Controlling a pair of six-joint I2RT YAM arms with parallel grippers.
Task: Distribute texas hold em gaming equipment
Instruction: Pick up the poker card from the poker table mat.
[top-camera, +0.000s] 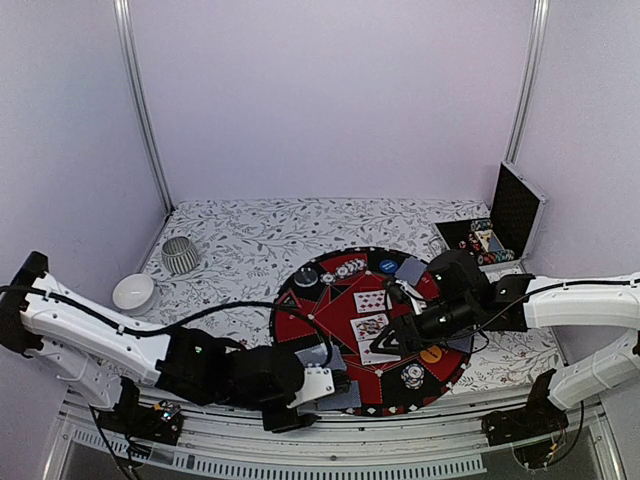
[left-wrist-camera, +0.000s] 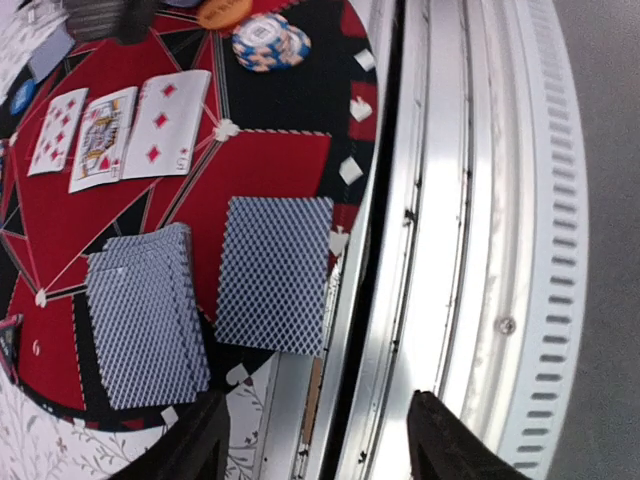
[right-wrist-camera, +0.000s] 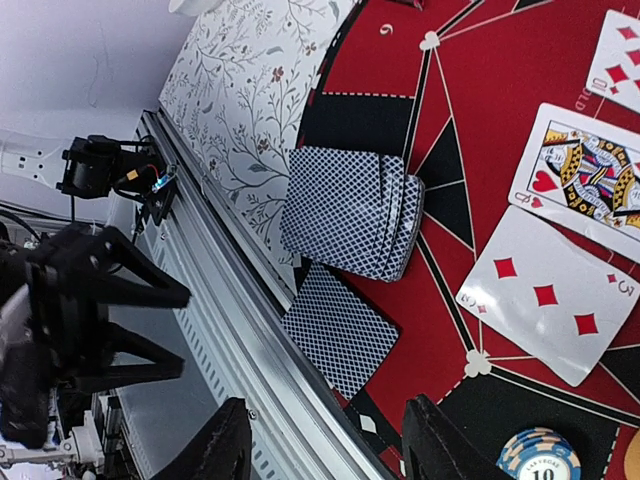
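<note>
Top external view, contents as found:
- round red-and-black mat (top-camera: 340, 310) on a floral tablecloth (top-camera: 250, 235), with both arms reaching over its near half
- left gripper (left-wrist-camera: 315, 445): jaws wide apart with nothing between them, over the metal rail (left-wrist-camera: 450, 250) just off the mat's near rim
- right gripper (right-wrist-camera: 325, 450): jaws apart and empty, above the mat
- face-down deck (left-wrist-camera: 145, 315): a slightly fanned stack with grey-blue lattice backs, lying on the mat
- single face-down card (left-wrist-camera: 275, 275): just beside the deck at the mat's rim, touched by neither gripper
- face-up row near the mat's centre: three of diamonds (right-wrist-camera: 545, 295), queen of hearts (right-wrist-camera: 585, 180) and a high diamonds card (left-wrist-camera: 57, 130), side by side
- poker chip stack (left-wrist-camera: 268, 42): on the mat near the rim, beside an orange disc (top-camera: 431, 354)
- blue disc (top-camera: 388, 266) and dark disc (top-camera: 306, 277): on the mat's far side
- open case (top-camera: 515, 215): back right, with chips inside
</note>
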